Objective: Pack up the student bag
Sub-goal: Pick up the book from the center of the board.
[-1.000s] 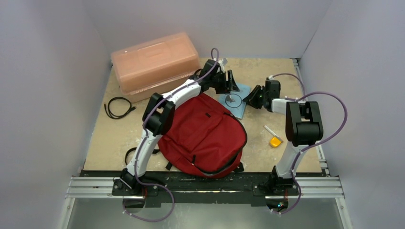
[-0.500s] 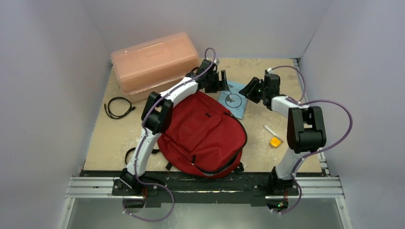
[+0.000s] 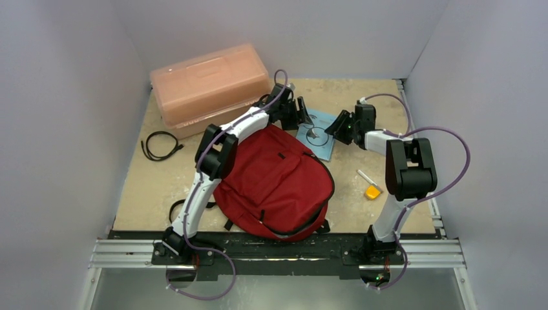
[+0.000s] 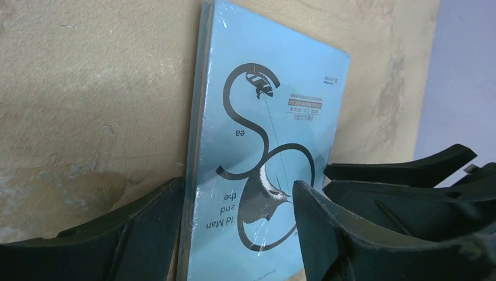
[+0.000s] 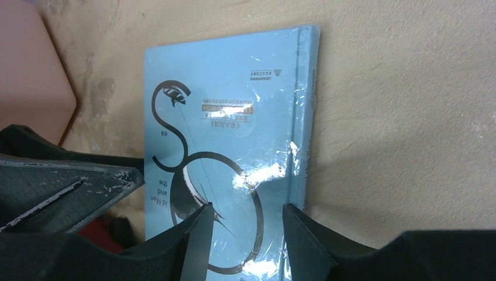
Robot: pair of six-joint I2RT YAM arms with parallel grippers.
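Observation:
The student bag (image 3: pixel 274 184) is a dark red backpack lying flat at the table's middle, zipped as far as I can see. A light blue shrink-wrapped book (image 3: pixel 321 137) lies flat just behind its top right corner. My left gripper (image 3: pixel 302 115) is open at the book's left edge; in the left wrist view (image 4: pixel 237 225) one finger is on the table beside the book (image 4: pixel 263 134) and the other over the cover. My right gripper (image 3: pixel 337 125) is open at the book's right edge, its fingers either side of the spine (image 5: pixel 245 234).
A translucent orange-pink plastic box (image 3: pixel 210 87) stands at the back left. A black cable (image 3: pixel 160 145) lies at the left. A small yellow item (image 3: pixel 372 192) and a white stick (image 3: pixel 365 176) lie right of the bag. Grey walls enclose three sides.
My left gripper has pulled back left from over the book to its left edge. My right gripper has opened a little at the book's right edge. The book and bag have not moved.

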